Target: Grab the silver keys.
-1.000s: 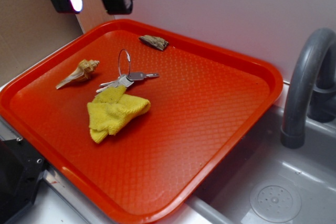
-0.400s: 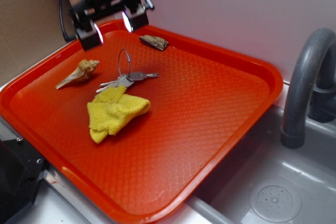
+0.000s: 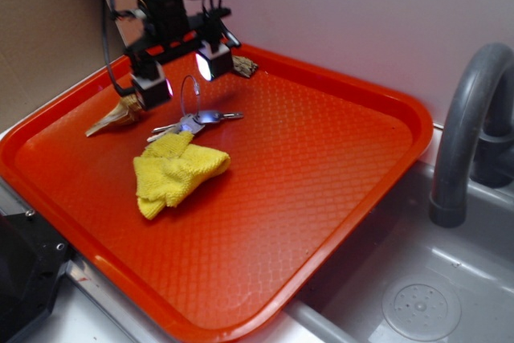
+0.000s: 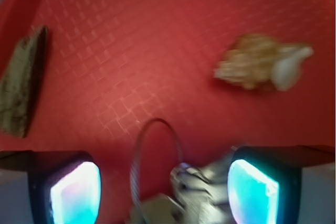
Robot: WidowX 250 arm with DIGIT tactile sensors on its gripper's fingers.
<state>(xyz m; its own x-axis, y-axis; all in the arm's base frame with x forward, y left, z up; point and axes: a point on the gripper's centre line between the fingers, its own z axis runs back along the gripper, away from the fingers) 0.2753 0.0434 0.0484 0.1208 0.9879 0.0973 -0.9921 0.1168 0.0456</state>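
Note:
The silver keys (image 3: 195,120) lie on the red tray (image 3: 321,166) with their thin wire ring (image 3: 189,94) standing upright. My gripper (image 3: 183,74) hangs open just above them, one finger on each side of the ring. In the wrist view the keys (image 4: 202,184) and the ring (image 4: 157,156) sit between the two glowing fingertips (image 4: 76,192), blurred, with nothing gripped.
A tan seashell (image 3: 119,112) lies left of the keys, and it also shows in the wrist view as the shell (image 4: 262,66). A yellow cloth (image 3: 173,170) sits in front of the keys. A brown wood scrap (image 3: 244,66) lies behind the gripper. A grey faucet (image 3: 466,118) and sink (image 3: 418,295) are at right.
The gripper has come down and forward from the tray's back corner to just over the keys, staying open. The keys, shell and cloth have not moved.

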